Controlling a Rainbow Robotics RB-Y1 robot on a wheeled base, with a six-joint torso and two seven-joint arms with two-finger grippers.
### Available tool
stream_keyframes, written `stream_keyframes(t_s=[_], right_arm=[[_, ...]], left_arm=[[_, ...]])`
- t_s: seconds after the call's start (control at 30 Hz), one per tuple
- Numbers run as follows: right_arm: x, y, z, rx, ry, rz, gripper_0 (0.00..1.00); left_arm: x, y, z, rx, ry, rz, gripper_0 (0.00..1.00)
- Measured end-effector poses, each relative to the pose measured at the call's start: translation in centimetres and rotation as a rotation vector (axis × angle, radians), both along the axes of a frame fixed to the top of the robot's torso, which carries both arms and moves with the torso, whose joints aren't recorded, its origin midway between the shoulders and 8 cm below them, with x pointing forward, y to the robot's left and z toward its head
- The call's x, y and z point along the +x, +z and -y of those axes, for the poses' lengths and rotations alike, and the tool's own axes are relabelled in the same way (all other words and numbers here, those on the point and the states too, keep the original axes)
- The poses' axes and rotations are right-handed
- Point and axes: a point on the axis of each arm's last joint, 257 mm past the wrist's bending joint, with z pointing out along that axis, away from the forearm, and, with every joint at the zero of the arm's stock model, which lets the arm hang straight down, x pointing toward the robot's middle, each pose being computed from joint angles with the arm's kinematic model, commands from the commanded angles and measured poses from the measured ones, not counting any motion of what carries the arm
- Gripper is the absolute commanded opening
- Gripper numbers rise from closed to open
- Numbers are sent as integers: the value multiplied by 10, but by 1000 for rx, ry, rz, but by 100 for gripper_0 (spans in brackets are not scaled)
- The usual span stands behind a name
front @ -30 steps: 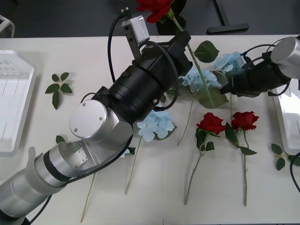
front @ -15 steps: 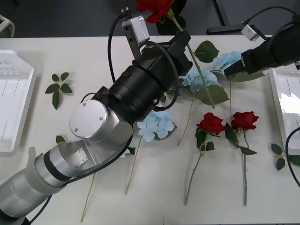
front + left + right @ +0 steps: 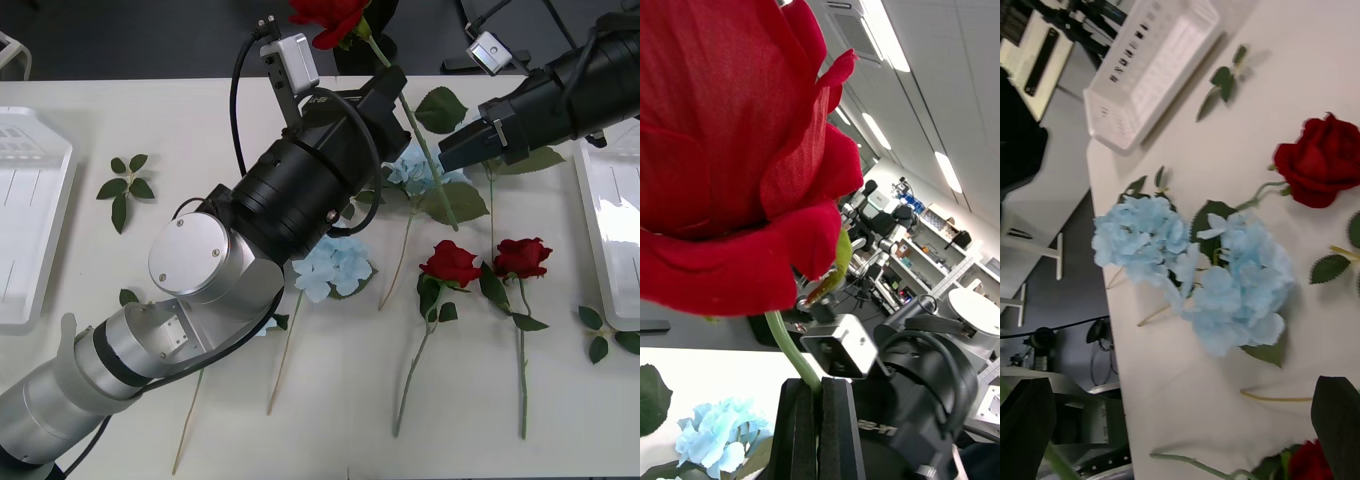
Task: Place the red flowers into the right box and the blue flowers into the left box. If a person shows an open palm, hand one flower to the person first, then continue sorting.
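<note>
At top centre of the front view, the left pincer is clamped on the green stem of a red fabric rose, bloom raised past the white tabletop edge. Upper right, the right pincer hovers over pale blue hydrangeas; its fingers are wide apart.

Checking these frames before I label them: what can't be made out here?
- Right gripper, front view: fingertips blend into dark leaves, but are wide apart.
- Blue flower, front view: partly hidden under the left arm.
- Left box and right box, front view: cut off by the picture's edges.
- Left gripper, left wrist view: shut on the red rose stem.
</note>
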Motion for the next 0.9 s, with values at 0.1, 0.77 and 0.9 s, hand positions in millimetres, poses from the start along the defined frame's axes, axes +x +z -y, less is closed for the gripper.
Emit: stream_keyframes(t_s=[0.1,0.77,0.9], right_arm=[[-12,11,-8,59,32,-9,100],[-65,0,-30,121,147,-7,76],[-62,-6,-27,98,136,-1,23]], left_arm=[[0,0,0,0,0,0,0],[0,0,0,0,0,0,0],[0,0,0,0,0,0,0]])
